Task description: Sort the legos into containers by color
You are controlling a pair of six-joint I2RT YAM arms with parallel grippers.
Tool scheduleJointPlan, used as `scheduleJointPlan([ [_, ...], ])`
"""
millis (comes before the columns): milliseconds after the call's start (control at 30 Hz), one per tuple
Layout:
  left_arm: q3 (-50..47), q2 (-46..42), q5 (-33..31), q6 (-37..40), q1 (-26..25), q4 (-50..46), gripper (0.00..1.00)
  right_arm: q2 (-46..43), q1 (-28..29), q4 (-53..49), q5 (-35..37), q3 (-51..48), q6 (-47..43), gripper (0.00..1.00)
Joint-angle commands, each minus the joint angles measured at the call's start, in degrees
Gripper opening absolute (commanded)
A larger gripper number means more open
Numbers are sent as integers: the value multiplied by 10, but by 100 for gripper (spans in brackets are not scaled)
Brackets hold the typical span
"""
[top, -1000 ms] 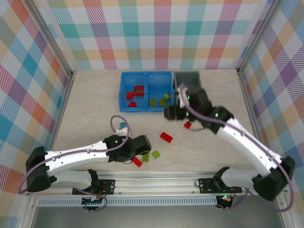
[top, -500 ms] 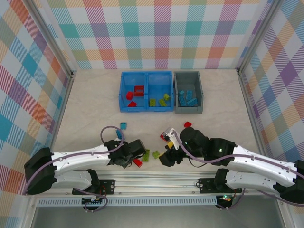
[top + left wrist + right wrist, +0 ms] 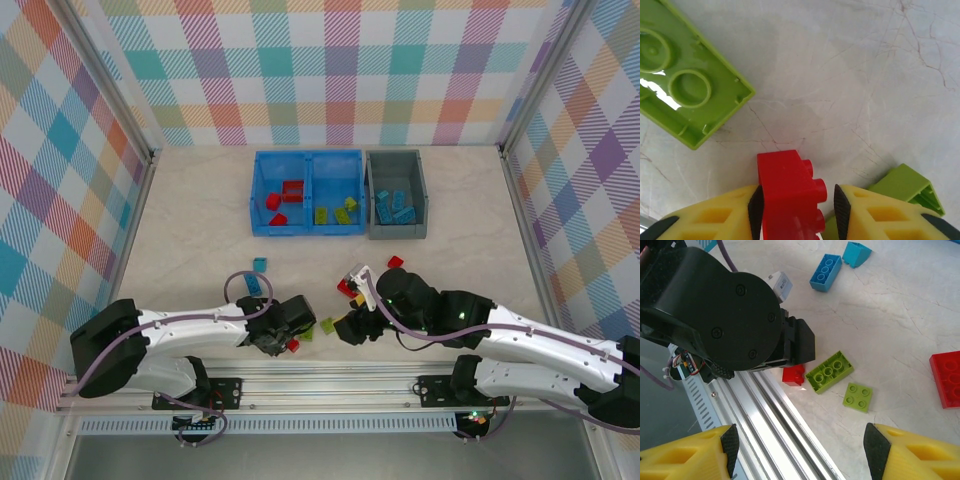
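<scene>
Red legos (image 3: 292, 190) sit in the left compartment of the bright blue plastic bin (image 3: 310, 158), lime legos (image 3: 342, 215) in its right compartment, and blue legos (image 3: 395, 208) in the dark grey plastic bin (image 3: 397, 157) touching its right side. At the near edge of the marbled table (image 3: 200, 220), your left gripper (image 3: 795, 207) has its yellow fingers (image 3: 715, 215) closing around a small red studded brick (image 3: 787, 185). A lime rectangular brick (image 3: 685, 80) and a lime square brick (image 3: 907, 187) lie just beside it. Your right gripper (image 3: 800, 450) hangs nearby to the right, its fingers wide apart.
</scene>
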Motion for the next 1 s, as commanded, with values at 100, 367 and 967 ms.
scheduleJointPlan([
  [100,-7,31,11,3,5,29,33,-8,5,12,22,-5,17,67],
  [367,116,-34,-99,137,44,-131,19,-15,5,20,46,14,30,65],
  [967,643,335,31,755,392,-174,18,175,-25,204,188,170,27,68],
])
